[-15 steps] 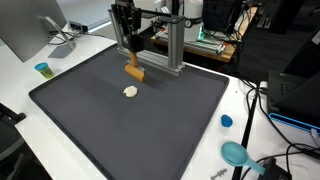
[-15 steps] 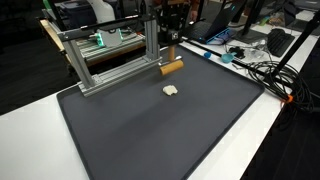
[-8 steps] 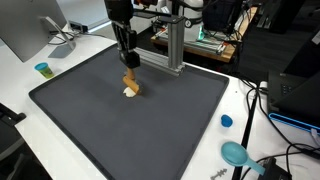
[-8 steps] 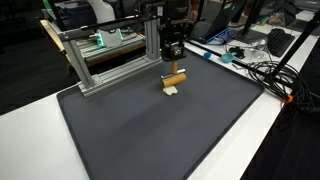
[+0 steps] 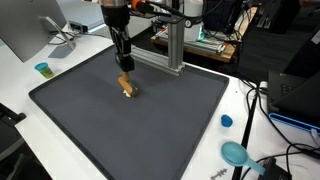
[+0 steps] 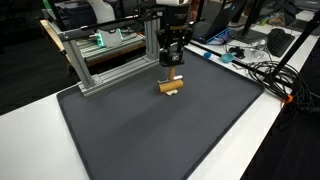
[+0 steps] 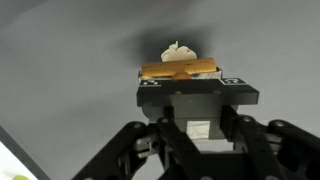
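Closest to the wrist camera, the black two-finger gripper fills the lower half of the picture. Its fingers are drawn in against the handle of a tan wooden roller. The roller lies crosswise beyond the fingertips, held by its handle.

Just beyond the roller, a small white crumpled lump peeks out past its far edge. It rests on the dark grey mat. Whether roller and lump touch cannot be told from this view.

Seen in both exterior views, the gripper points straight down over the rear middle of the mat, with the roller low above the surface. In an exterior view the lump shows as a pale sliver right under the roller's near side.

Behind the arm, a silver aluminium frame stands at the mat's back edge. Off the mat, well apart from the gripper, a round blue cap lies on the white table, and a small teal cup stands near a grey monitor.
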